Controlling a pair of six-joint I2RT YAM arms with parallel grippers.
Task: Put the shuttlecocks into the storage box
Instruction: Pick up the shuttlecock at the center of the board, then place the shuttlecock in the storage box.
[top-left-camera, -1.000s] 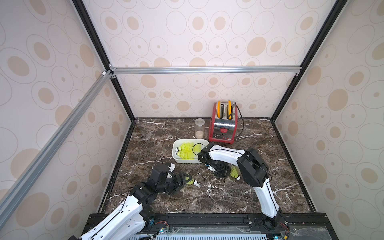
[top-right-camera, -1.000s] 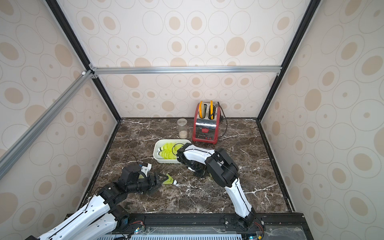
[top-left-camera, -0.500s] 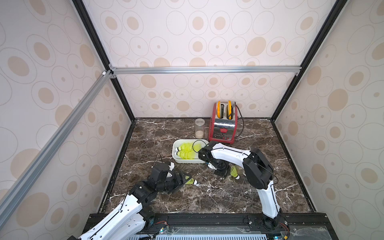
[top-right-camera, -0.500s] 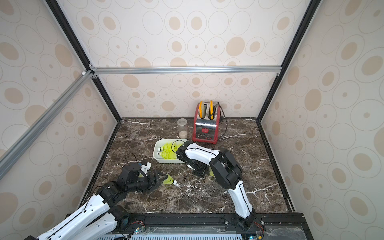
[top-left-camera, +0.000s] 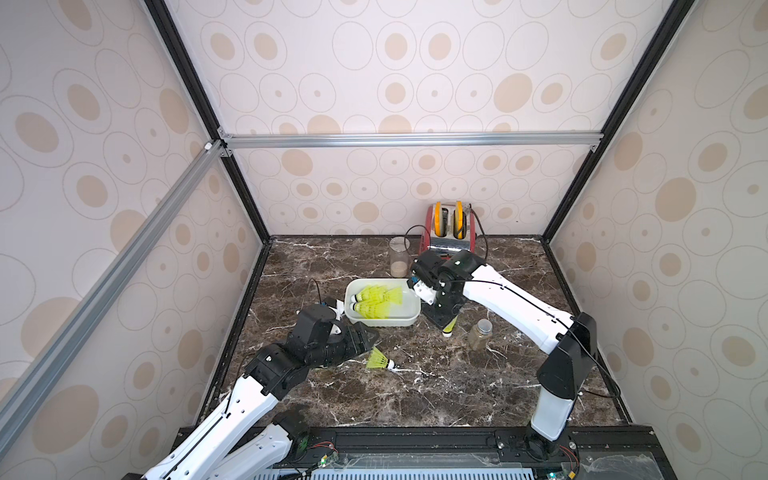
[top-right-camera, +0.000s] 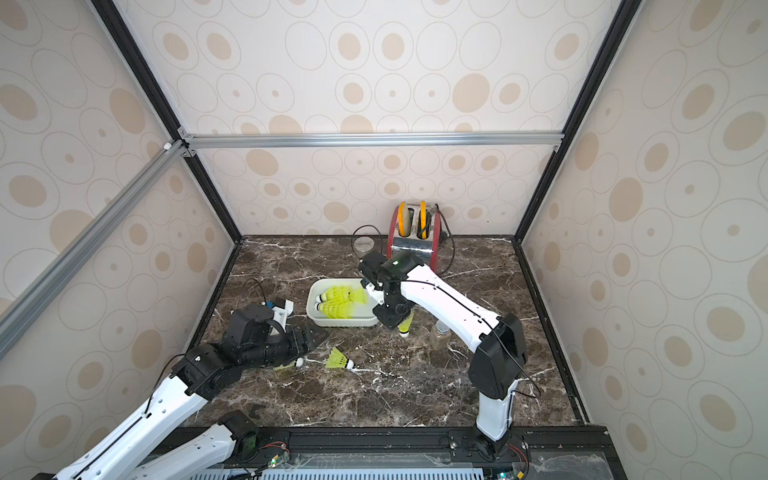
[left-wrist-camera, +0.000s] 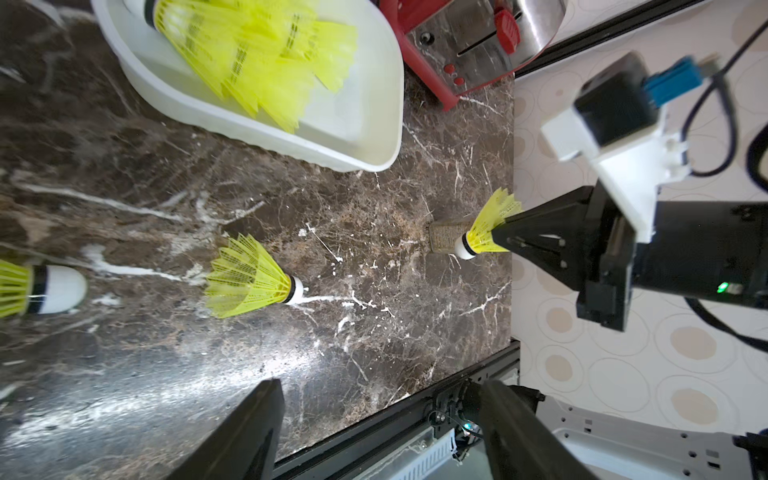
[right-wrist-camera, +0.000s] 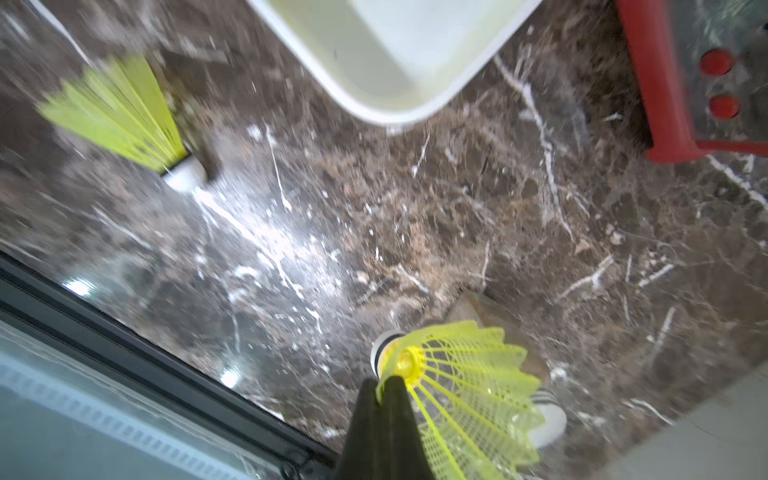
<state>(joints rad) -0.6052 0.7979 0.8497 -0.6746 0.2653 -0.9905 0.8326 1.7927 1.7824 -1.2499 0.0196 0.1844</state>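
Observation:
The white storage box (top-left-camera: 376, 322) (top-right-camera: 340, 323) sits mid-table with several yellow-green shuttlecocks (top-left-camera: 376, 299) (top-right-camera: 338, 301) (left-wrist-camera: 257, 54) lying in it. My right gripper (top-left-camera: 442, 318) (right-wrist-camera: 384, 388) hangs just off the box's right end, shut on the skirt of a shuttlecock (right-wrist-camera: 457, 374) (top-left-camera: 449, 326) (left-wrist-camera: 486, 232). One loose shuttlecock (top-left-camera: 378, 359) (top-right-camera: 338, 359) (left-wrist-camera: 249, 278) lies on the marble in front of the box. Another shuttlecock (top-right-camera: 291, 365) (left-wrist-camera: 29, 289) lies partly under my left arm. My left gripper (top-left-camera: 365, 338) (left-wrist-camera: 382, 390) is open and empty, raised by the box's front-left corner.
A red toaster (top-left-camera: 449, 232) stands at the back wall with a clear jar (top-left-camera: 400, 262) beside it. A small lidded jar (top-left-camera: 478, 332) stands right of my right gripper. Patterned walls close in three sides; a black rail (top-left-camera: 415, 440) runs along the front.
The right arm's elbow has swung to the right and its wrist has risen beside the box, with the shuttlecock in its jaws. The left arm has risen a little.

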